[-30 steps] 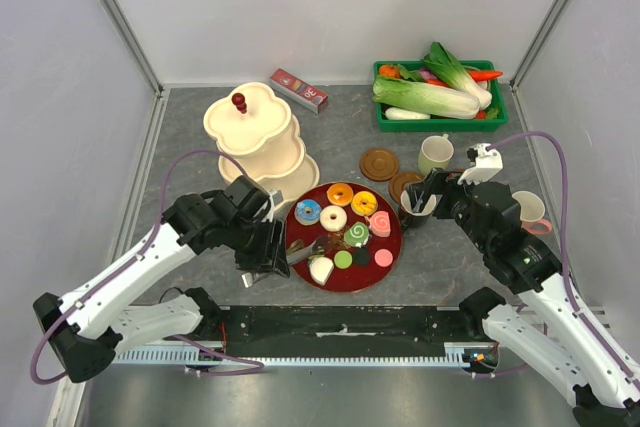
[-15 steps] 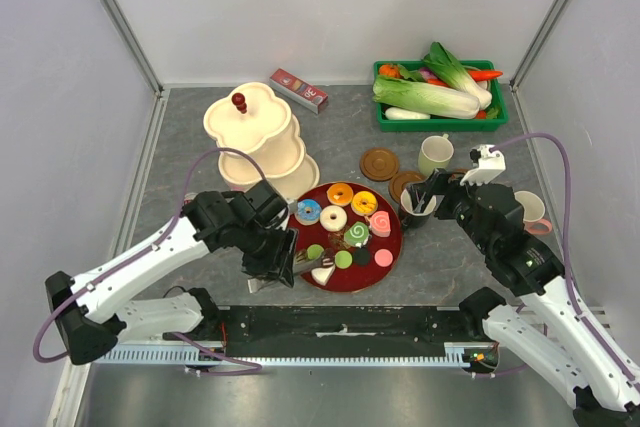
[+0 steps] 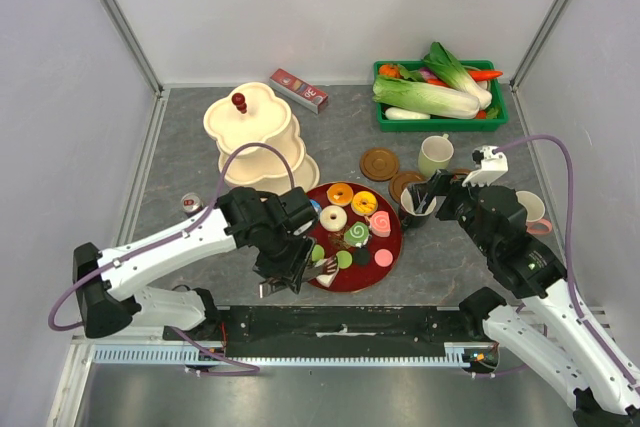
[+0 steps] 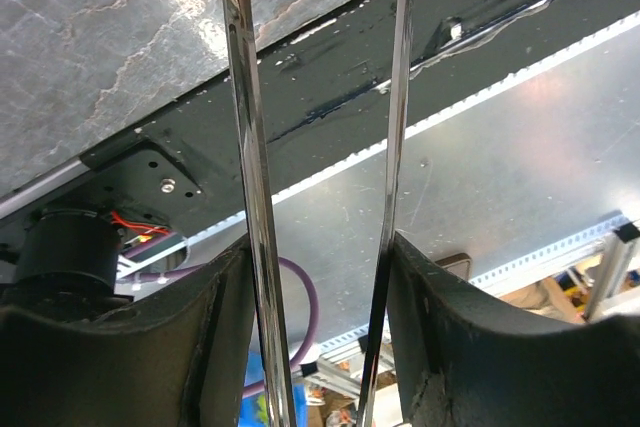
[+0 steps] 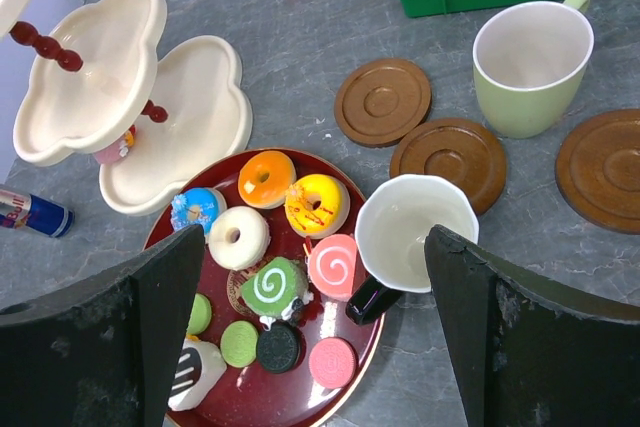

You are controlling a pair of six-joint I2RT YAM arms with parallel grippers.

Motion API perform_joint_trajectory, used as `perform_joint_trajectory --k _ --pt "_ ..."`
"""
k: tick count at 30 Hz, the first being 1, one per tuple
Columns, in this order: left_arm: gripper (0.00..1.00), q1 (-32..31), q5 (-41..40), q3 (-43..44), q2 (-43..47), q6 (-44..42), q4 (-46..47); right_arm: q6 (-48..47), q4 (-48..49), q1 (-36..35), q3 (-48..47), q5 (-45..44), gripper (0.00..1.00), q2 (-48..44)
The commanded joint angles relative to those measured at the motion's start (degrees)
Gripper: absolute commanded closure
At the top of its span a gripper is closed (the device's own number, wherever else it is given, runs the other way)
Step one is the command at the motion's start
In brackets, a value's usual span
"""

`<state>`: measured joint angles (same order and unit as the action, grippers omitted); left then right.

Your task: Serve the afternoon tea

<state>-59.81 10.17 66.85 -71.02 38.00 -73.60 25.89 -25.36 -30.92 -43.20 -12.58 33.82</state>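
Observation:
A red plate (image 3: 374, 274) holds donuts, a green swirl cake (image 5: 272, 285), a pink swirl cake (image 5: 333, 265) and round sweets (image 5: 333, 362). My left gripper (image 3: 287, 265) is shut on metal tongs (image 4: 245, 147). The tong tips reach a white cake (image 3: 323, 270) at the plate's near left rim; I cannot tell whether they grip it. My right gripper (image 5: 315, 237) is open and empty above a black mug (image 5: 415, 232) at the plate's right edge. A pale green mug (image 5: 530, 67) and three brown coasters (image 5: 383, 102) lie behind it. A white mug (image 3: 530, 209) stands at the right.
A cream tiered stand (image 3: 255, 137) rises left of the plate. A green crate (image 3: 440, 92) of vegetables sits at the back right, a red box (image 3: 299, 90) at the back. A small can (image 3: 188, 203) lies at the left.
My left arm has swung right with the tongs, bringing their tips over the plate's near left rim by the white cake. The right arm has not moved.

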Motion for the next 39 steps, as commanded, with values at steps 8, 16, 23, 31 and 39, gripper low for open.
perform_joint_trajectory --k 8,16,23,31,39 --pt "0.45 -4.96 -4.82 7.68 -6.49 -4.69 -6.03 -0.49 0.40 -0.02 0.66 -1.75 0.02 0.01" --pt "0.55 -5.40 -4.99 10.23 -8.78 -4.60 -5.76 -0.84 0.40 -0.02 0.75 -2.45 0.02 -0.25" --pt "0.69 -5.49 -7.27 10.23 -6.59 -1.44 -6.82 -0.75 0.49 -0.02 1.10 -2.89 0.02 -0.16" --pt "0.85 -5.40 -9.20 9.09 -3.42 3.04 -6.81 -0.67 0.49 -0.02 0.92 -2.98 0.02 -0.60" --pt "0.85 -5.32 -18.07 10.93 -0.08 10.07 -10.15 -0.75 0.49 -0.11 1.01 -3.06 0.02 -0.69"
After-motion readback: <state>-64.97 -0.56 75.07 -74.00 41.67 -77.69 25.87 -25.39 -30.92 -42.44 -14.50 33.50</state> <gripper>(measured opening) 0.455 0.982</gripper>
